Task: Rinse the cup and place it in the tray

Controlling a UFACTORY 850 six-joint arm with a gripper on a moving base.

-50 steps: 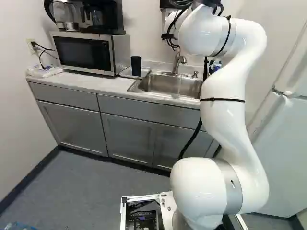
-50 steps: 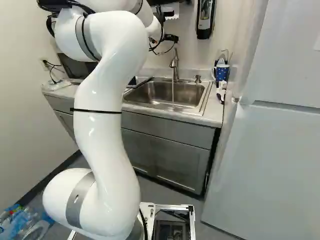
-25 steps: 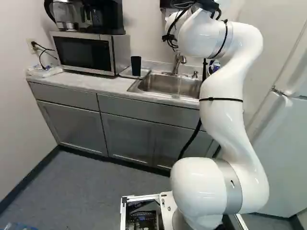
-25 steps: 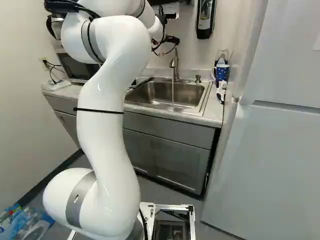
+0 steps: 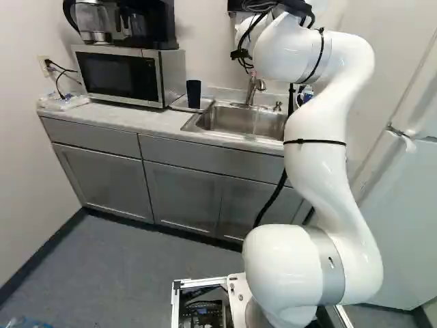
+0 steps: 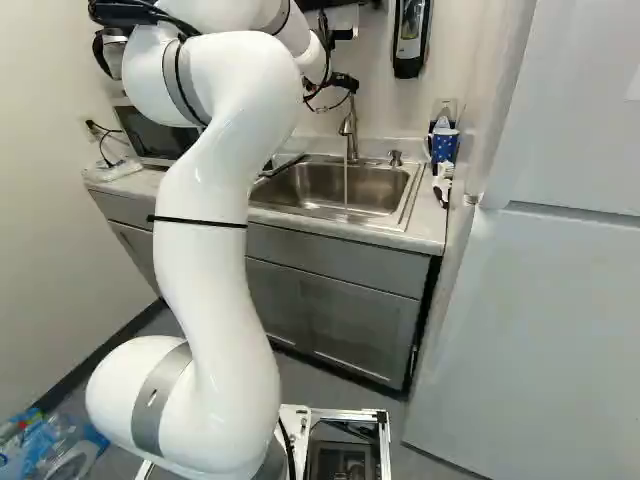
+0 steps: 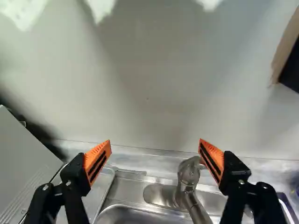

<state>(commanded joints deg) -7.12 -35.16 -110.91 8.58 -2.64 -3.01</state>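
A single robot arm (image 6: 205,280) reaches over a kitchen counter (image 5: 156,121), its one black gripper (image 6: 342,81) high at the far side of the sink (image 6: 340,186). The wrist view shows the gripper (image 7: 155,141) spread wide, two fingers well apart, each with one orange pad (image 7: 98,161), nothing held between them. One faucet (image 6: 350,128) rises at the sink's far edge; the wrist view shows it below the gap between the fingers. One thin stream of water (image 6: 346,185) falls from it into the single basin.

The one dark cup (image 5: 194,94) stands on end on the one tray (image 5: 179,104), left of the sink and just right of the lone microwave (image 5: 123,76). Whether its mouth faces up cannot be told. On the microwave sits one black coffee maker (image 5: 150,24), with a glass carafe (image 5: 93,22) at the left.

One small pump (image 6: 396,158) stands right of the faucet. At the counter's far right is one blue mug (image 6: 444,146) with white spots; one dispenser (image 6: 410,38) hangs on the far wall. Two drawer fronts (image 5: 89,137) and three cabinet doors (image 5: 102,179) show below the counter. One white refrigerator (image 6: 540,330) stands to the right, and several plastic bottles (image 6: 45,448) lie at the near left, too bunched to count.
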